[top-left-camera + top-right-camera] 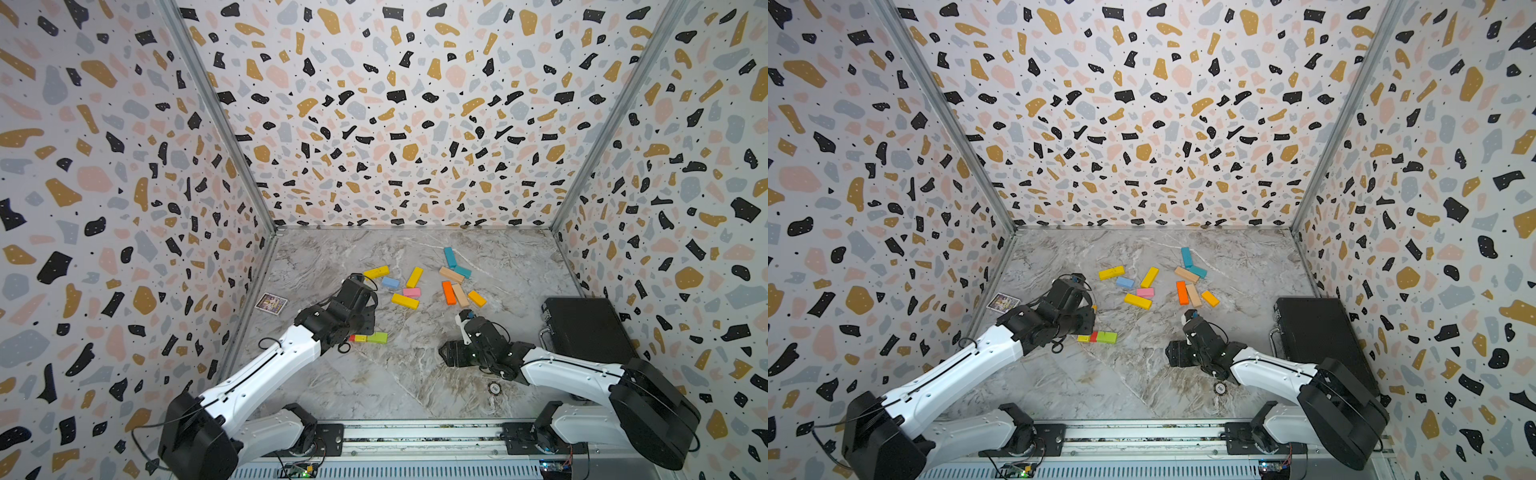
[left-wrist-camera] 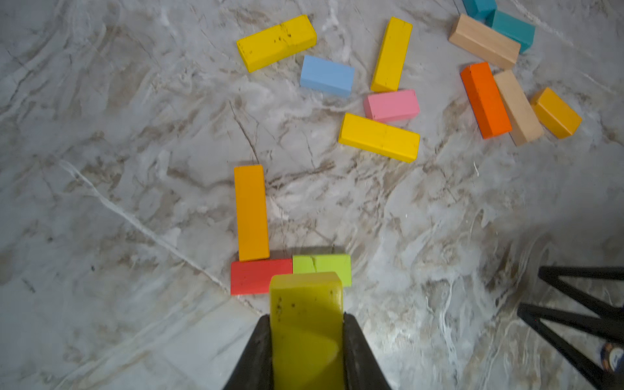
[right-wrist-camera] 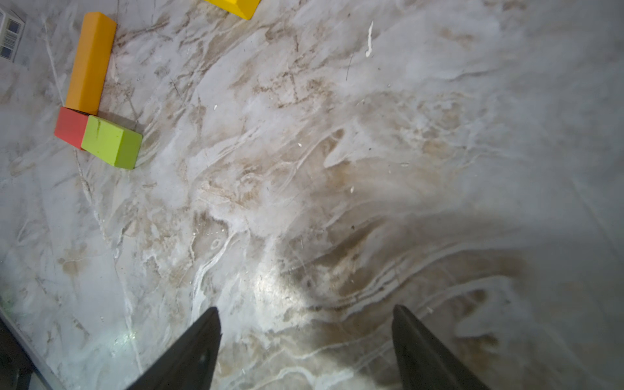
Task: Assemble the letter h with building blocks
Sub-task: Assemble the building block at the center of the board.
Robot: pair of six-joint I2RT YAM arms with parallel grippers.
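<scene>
My left gripper (image 2: pixel 306 320) is shut on a yellow block (image 2: pixel 305 297), which it holds well above the table, over the joint of a red block (image 2: pixel 260 276) and a green block (image 2: pixel 324 266). Those two lie end to end, and a long orange block (image 2: pixel 251 212) stands off the red one's top edge. In both top views the left arm hides most of this group; only the green block (image 1: pixel 377 337) (image 1: pixel 1107 337) shows well. Several loose building blocks (image 1: pixel 405 301) lie scattered behind. My right gripper (image 3: pixel 305 314) hangs open over bare table, nothing between its fingers.
A black case (image 1: pixel 586 328) lies at the right wall. A small picture card (image 1: pixel 271 303) lies by the left wall. A small round object (image 1: pixel 494 388) sits near the right arm. The loose blocks form two clusters: yellow, blue and pink (image 1: pixel 411 292); teal, tan and orange (image 1: pixel 449 292).
</scene>
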